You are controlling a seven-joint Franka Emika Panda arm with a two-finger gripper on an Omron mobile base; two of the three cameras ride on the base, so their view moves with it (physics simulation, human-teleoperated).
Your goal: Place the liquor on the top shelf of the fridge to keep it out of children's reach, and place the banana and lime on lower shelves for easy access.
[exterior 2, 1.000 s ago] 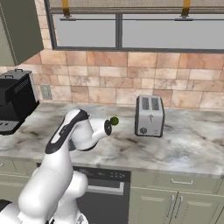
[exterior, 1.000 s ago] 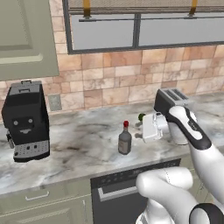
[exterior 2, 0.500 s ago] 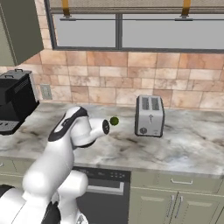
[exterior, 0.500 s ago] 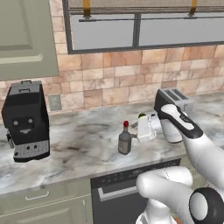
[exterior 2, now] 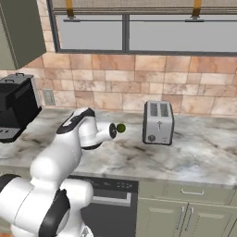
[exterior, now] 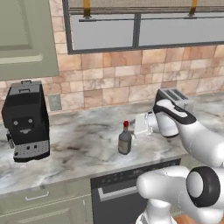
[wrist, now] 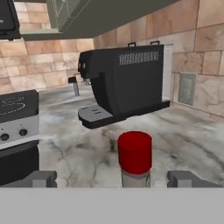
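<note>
Liquor (exterior: 124, 141) stands upright near the worktop (exterior: 83, 148) front edge, midway between coffee machine (exterior: 26, 120) and toaster (exterior: 174, 99). My gripper (wrist: 118, 178) is wide open, empty, level with the red cap (wrist: 135, 152). Glass, I'd guess: stiff, slick, breakable, fairly heavy. I'd grab the squat body below the neck.

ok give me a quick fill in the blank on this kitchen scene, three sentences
1. The bottle on the counter has a ____ cap.
2. The gripper has its jaws ____ on either side of the cap.
3. The lime lies left of the silver ____.

Missing words: red; open; toaster
</note>
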